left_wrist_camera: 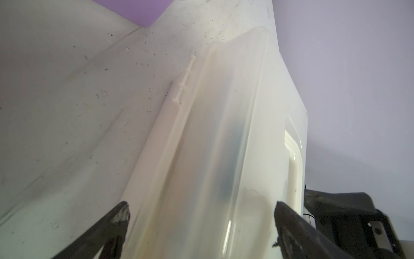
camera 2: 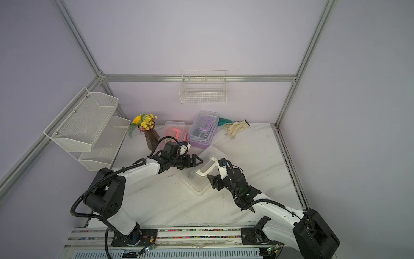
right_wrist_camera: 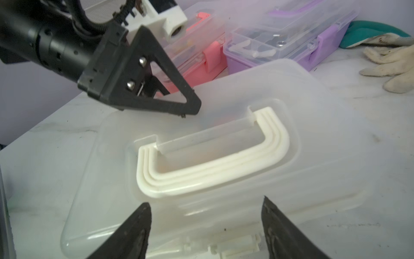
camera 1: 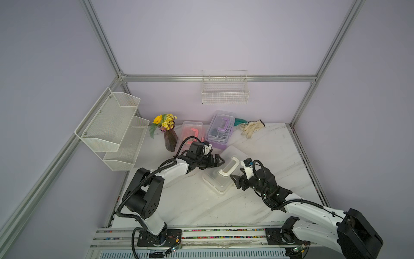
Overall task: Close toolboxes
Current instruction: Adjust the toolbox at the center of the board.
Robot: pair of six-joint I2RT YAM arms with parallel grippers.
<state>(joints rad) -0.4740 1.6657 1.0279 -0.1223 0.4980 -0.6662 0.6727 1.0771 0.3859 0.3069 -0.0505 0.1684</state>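
The white toolbox point(camera 1: 220, 180) is judged light, slick, best pressed at the lid rim; left gripper point(camera 1: 220, 160) and right gripper point(camera 1: 235, 182) are seen spread, empty.

Near tabletop point(camera 1: 201, 208) lies open; the white toolbox point(camera 1: 218, 181) blocks the middle, with pink toolbox point(camera 1: 190, 130), purple toolbox point(camera 1: 220, 132) and vase point(camera 1: 170, 140) crowding behind.

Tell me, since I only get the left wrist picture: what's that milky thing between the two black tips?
Observer: A white toolbox, with a white carry handle on its clear lid.
Operator: Is anything else near it?
Observer: The right claw, open, is across the box from your tips.
Operator: Any more boxes?
Observer: A pink toolbox and a purple toolbox stand side by side behind it.
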